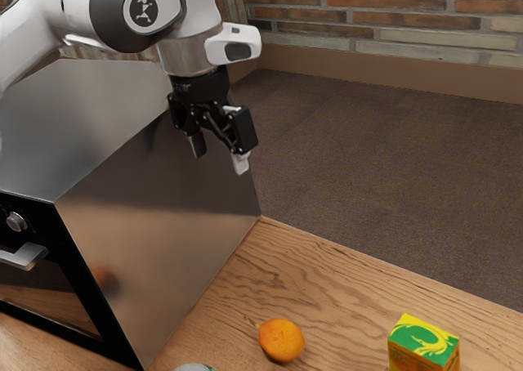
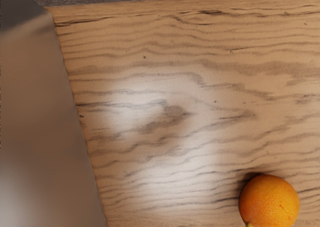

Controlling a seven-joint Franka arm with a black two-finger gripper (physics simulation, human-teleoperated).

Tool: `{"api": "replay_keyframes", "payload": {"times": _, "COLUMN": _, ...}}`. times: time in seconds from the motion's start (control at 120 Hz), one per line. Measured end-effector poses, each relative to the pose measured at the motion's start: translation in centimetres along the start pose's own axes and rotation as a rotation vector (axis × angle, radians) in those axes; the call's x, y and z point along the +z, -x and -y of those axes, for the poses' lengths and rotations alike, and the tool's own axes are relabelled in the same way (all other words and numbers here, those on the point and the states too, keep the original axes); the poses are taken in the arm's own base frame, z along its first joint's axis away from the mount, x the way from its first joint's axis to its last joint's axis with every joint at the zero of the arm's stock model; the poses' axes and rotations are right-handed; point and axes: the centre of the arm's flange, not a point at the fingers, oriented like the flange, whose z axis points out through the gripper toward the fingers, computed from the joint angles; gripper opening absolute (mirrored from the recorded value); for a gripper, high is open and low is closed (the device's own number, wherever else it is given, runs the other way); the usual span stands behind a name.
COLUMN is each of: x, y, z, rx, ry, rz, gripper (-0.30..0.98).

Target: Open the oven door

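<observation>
The oven stands at the exterior view's left, a steel box with a black front, a round knob and a silver door handle. Its door looks shut, with part of the front cut off by the picture's edge. My gripper is high beside the oven's steel side wall, away from the handle, pointing down and open with nothing between its fingers. In the wrist view, the oven's side rises beside the wooden table.
An orange lies on the wooden table. A green and yellow carton stands near it, and a pale round object is partly visible. A brick wall stands behind.
</observation>
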Motion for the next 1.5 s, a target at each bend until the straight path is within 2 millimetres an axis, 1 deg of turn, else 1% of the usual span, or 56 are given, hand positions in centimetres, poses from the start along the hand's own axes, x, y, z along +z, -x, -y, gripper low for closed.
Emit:
{"api": "replay_keyframes", "payload": {"times": 0.283, "x": -0.2, "y": -0.2, "z": 0.0, "rx": 0.003, "ry": 0.002, "rz": -0.018, "gripper": 0.69}}
{"api": "replay_keyframes", "payload": {"times": 0.417, "x": -1.2, "y": 0.1, "z": -0.1, "rx": 0.005, "ry": -0.003, "rz": -0.038, "gripper": 0.69}}
{"api": "replay_keyframes", "payload": {"times": 0.483, "x": -2.9, "y": 0.6, "z": 0.0, "rx": 0.003, "ry": -0.005, "rz": -0.069, "gripper": 0.69}}
{"api": "replay_keyframes", "payload": {"times": 0.517, "x": -5.1, "y": 1.5, "z": 0.0, "rx": 0.002, "ry": -0.006, "rz": -0.110, "gripper": 0.69}}
{"api": "replay_keyframes", "payload": {"times": 0.533, "x": -6.8, "y": 2.3, "z": 0.0, "rx": 0.001, "ry": -0.006, "rz": -0.142, "gripper": 0.69}}
{"api": "replay_keyframes", "payload": {"times": 0.558, "x": -10.2, "y": 4.2, "z": -0.1, "rx": 0.000, "ry": -0.009, "rz": -0.211, "gripper": 0.69}}
{"api": "replay_keyframes", "payload": {"times": 0.583, "x": -14.5, "y": 7.6, "z": -0.2, "rx": -0.003, "ry": -0.015, "rz": -0.297, "gripper": 0.69}}
{"api": "replay_keyframes", "payload": {"times": 0.6, "x": -17.3, "y": 10.4, "z": -0.3, "rx": -0.006, "ry": -0.020, "rz": -0.356, "gripper": 0.69}}
{"api": "replay_keyframes", "payload": {"times": 0.625, "x": -21.4, "y": 15.2, "z": -0.5, "rx": -0.012, "ry": -0.029, "rz": -0.442, "gripper": 0.69}}
{"api": "replay_keyframes", "payload": {"times": 0.658, "x": -25.6, "y": 21.7, "z": -0.5, "rx": -0.024, "ry": -0.039, "rz": -0.543, "gripper": 0.69}}
{"api": "replay_keyframes", "payload": {"times": 0.692, "x": -29.0, "y": 28.6, "z": 0.1, "rx": -0.052, "ry": -0.050, "rz": -0.636, "gripper": 0.68}}
{"api": "replay_keyframes", "payload": {"times": 0.717, "x": -30.8, "y": 34.0, "z": 0.5, "rx": -0.074, "ry": -0.055, "rz": -0.695, "gripper": 0.68}}
{"api": "replay_keyframes", "payload": {"times": 0.75, "x": -32.2, "y": 41.0, "z": 1.5, "rx": -0.119, "ry": -0.064, "rz": -0.751, "gripper": 0.68}}
{"api": "replay_keyframes", "payload": {"times": 0.758, "x": -32.4, "y": 42.9, "z": 1.8, "rx": -0.134, "ry": -0.066, "rz": -0.761, "gripper": 0.68}}
{"api": "replay_keyframes", "payload": {"times": 0.775, "x": -32.5, "y": 46.1, "z": 2.3, "rx": -0.160, "ry": -0.068, "rz": -0.773, "gripper": 0.68}}
{"api": "replay_keyframes", "payload": {"times": 0.792, "x": -32.4, "y": 48.5, "z": 2.8, "rx": -0.187, "ry": -0.070, "rz": -0.771, "gripper": 0.68}}
{"api": "replay_keyframes", "payload": {"times": 0.817, "x": -31.9, "y": 51.4, "z": 3.7, "rx": -0.231, "ry": -0.068, "rz": -0.757, "gripper": 0.68}}
{"api": "replay_keyframes", "payload": {"times": 0.875, "x": -29.5, "y": 59.2, "z": 8.9, "rx": -0.400, "ry": -0.019, "rz": -0.715, "gripper": 0.69}}
{"api": "replay_keyframes", "payload": {"times": 0.908, "x": -27.1, "y": 64.4, "z": 11.4, "rx": -0.486, "ry": 0.017, "rz": -0.697, "gripper": 0.69}}
{"api": "replay_keyframes", "payload": {"times": 0.933, "x": -25.2, "y": 67.7, "z": 13.0, "rx": -0.540, "ry": 0.050, "rz": -0.681, "gripper": 0.68}}
{"api": "replay_keyframes", "payload": {"times": 0.975, "x": -21.8, "y": 72.1, "z": 16.2, "rx": -0.627, "ry": 0.120, "rz": -0.650, "gripper": 0.69}}
{"api": "replay_keyframes", "payload": {"times": 1.008, "x": -18.8, "y": 74.4, "z": 19.2, "rx": -0.685, "ry": 0.190, "rz": -0.616, "gripper": 0.68}}
{"api": "replay_keyframes", "payload": {"times": 1.042, "x": -15.3, "y": 76.1, "z": 22.1, "rx": -0.735, "ry": 0.273, "rz": -0.581, "gripper": 0.68}}
{"api": "replay_keyframes", "payload": {"times": 1.083, "x": -10.8, "y": 77.8, "z": 25.0, "rx": -0.808, "ry": 0.383, "rz": -0.549, "gripper": 0.68}}
{"api": "replay_keyframes", "payload": {"times": 1.108, "x": -8.0, "y": 78.5, "z": 26.5, "rx": -0.851, "ry": 0.455, "rz": -0.531, "gripper": 0.68}}
{"api": "replay_keyframes", "payload": {"times": 1.15, "x": -4.3, "y": 79.6, "z": 28.4, "rx": -0.899, "ry": 0.553, "rz": -0.526, "gripper": 0.68}}
{"api": "replay_keyframes", "payload": {"times": 1.175, "x": -2.3, "y": 80.5, "z": 29.1, "rx": -0.936, "ry": 0.607, "rz": -0.532, "gripper": 0.68}}
{"api": "replay_keyframes", "payload": {"times": 1.217, "x": 0.3, "y": 81.8, "z": 30.1, "rx": -0.984, "ry": 0.682, "rz": -0.558, "gripper": 0.68}}
{"api": "replay_keyframes", "payload": {"times": 1.308, "x": 3.9, "y": 83.3, "z": 32.6, "rx": -1.043, "ry": 0.800, "rz": -0.622, "gripper": 0.68}}
{"api": "replay_keyframes", "payload": {"times": 1.342, "x": 4.8, "y": 83.6, "z": 33.4, "rx": -1.051, "ry": 0.833, "rz": -0.642, "gripper": 0.68}}
{"api": "replay_keyframes", "payload": {"times": 1.375, "x": 5.1, "y": 84.0, "z": 33.8, "rx": -1.058, "ry": 0.848, "rz": -0.666, "gripper": 0.68}}
{"api": "replay_keyframes", "payload": {"times": 1.45, "x": 5.1, "y": 84.9, "z": 34.5, "rx": -1.080, "ry": 0.857, "rz": -0.713, "gripper": 0.68}}
{"api": "replay_keyframes", "payload": {"times": 1.5, "x": 5.1, "y": 85.1, "z": 35.2, "rx": -1.100, "ry": 0.860, "rz": -0.729, "gripper": 0.68}}
